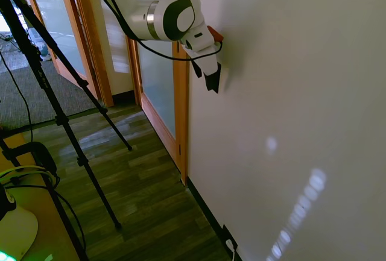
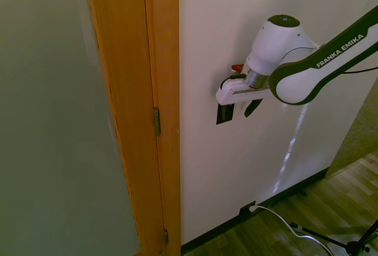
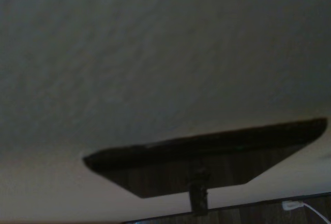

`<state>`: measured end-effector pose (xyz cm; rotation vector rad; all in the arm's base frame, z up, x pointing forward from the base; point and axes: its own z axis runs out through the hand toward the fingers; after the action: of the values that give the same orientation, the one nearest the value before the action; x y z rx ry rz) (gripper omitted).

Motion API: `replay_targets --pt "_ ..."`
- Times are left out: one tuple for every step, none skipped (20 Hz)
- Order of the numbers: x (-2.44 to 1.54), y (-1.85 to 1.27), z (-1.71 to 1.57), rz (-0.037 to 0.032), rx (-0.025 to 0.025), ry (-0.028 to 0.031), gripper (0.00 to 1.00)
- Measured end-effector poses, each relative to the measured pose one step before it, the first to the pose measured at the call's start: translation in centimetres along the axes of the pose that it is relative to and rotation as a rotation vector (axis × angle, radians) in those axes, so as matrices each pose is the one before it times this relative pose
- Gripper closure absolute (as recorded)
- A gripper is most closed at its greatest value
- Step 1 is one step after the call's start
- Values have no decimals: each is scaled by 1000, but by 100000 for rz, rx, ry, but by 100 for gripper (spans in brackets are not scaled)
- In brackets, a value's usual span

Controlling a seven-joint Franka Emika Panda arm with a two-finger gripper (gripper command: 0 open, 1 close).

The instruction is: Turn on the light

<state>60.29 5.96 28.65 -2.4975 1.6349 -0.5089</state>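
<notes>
Black switch plate [image 2: 225,114] sits on the white wall [image 2: 224,25], just beside the wooden door frame [image 2: 162,90], upright, under the arm's wrist. Gripper [image 2: 241,109] hangs fingertips-down, right against the wall at the plate. In the second exterior view one dark finger [image 2: 253,107] is visible tilted just off the plate's edge; the other I can't separate from the black plate, so whether the fingers are spread or pressed together I cannot tell. First exterior view only shows a dark tip [image 1: 211,80] near the wall. Wrist view: plate [image 3: 207,157] seen edge-on (blurry), small toggle stub [image 3: 199,195] sticking out of it. Low on the wall, dark outlet plate [image 2: 245,211] with white cord [image 2: 283,220] running across the wood floor [image 2: 331,208].
</notes>
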Motion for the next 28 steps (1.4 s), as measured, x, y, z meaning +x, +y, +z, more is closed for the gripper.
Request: replay_targets --pt "229 -8 -2 375 48 529 100" --pt "159 -72 -62 346 164 456 100" --pt "76 -166 -82 222 285 322 100" --pt "4 -140 -29 185 200 186 100" --pt "-19 -131 40 12 126 77 100" --pt "31 -156 79 -29 133 95 100" --pt "63 -187 78 -3 199 148 100" --pt "-33 -97 121 -96 49 25 100" --pt "-66 -78 50 -20 149 21 100" --pt "-33 -20 -4 155 112 52 100" --pt "-42 -21 36 33 244 132 100" --pt "-74 -47 15 -16 407 88 100" --pt "-113 -64 66 -24 637 167 100" --pt "-107 -85 48 -239 842 420 100" --pt "-151 -76 93 -404 832 426 100" --pt "-140 -88 54 -354 874 402 100" --pt "-95 -64 81 -295 708 434 100" --pt "-93 -52 86 -128 811 298 100" --pt "-160 -63 65 -122 622 90 100" --pt "-126 -66 10 -278 171 103 100" --pt "-43 -72 -25 -207 89 215 100" --pt "-23 -35 -12 -150 0 202 100" --pt "-23 -15 -15 -89 15 106 100" --pt "-4 -15 -16 -6 160 147 100" --pt "-21 33 -4 194 352 333 100" --pt "-84 127 -7 521 1019 737 100" --pt "-186 254 -7 903 1448 853 100" --pt "-171 258 -55 616 1741 988 100"
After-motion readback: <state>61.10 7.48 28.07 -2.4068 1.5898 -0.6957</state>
